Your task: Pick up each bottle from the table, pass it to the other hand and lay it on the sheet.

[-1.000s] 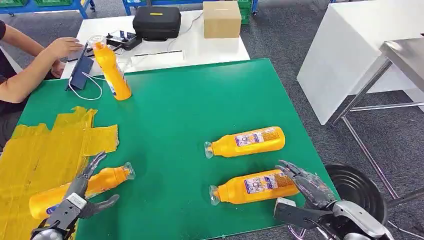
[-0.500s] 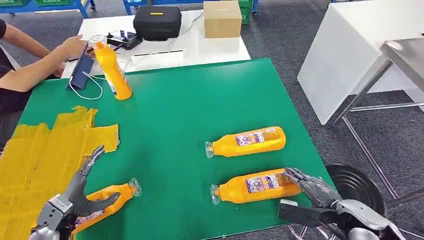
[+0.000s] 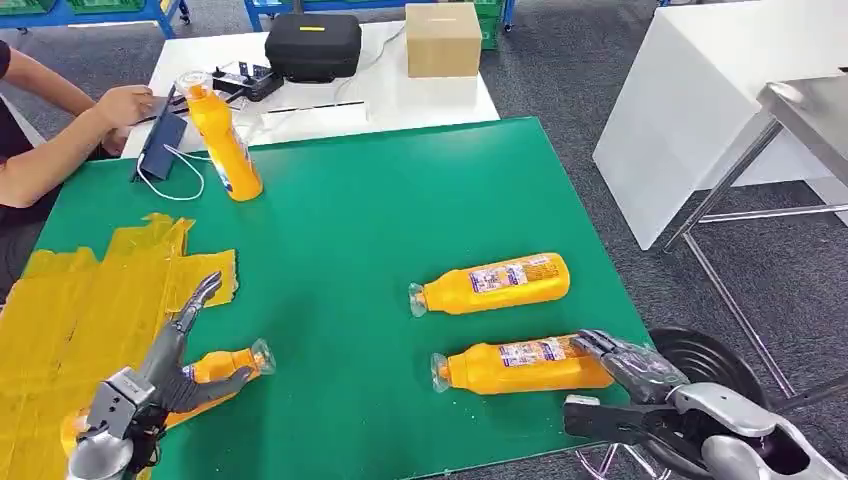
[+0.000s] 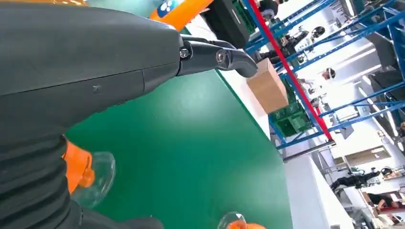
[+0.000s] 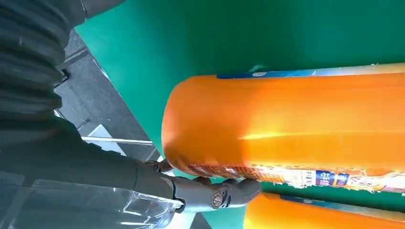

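Note:
Four orange bottles are on the green table. One stands upright at the far left. Two lie at the right, the far one and the near one. My right hand lays its fingers on the near bottle's base, thumb held apart below it. The fourth bottle lies at the edge of the yellow sheet, mostly under my left hand. That hand's fingers are stretched out above it, and the thumb is held above it near the clear cap.
A person's arm reaches to a phone at the far left. Behind, a white table carries a black case and a cardboard box. A dark round object sits off the table's right front corner, near a metal frame.
The bottle under my left hand swung towards the front edge, then back towards the sheet. My right hand has moved onto the near bottle's base, and that bottle has slid slightly right.

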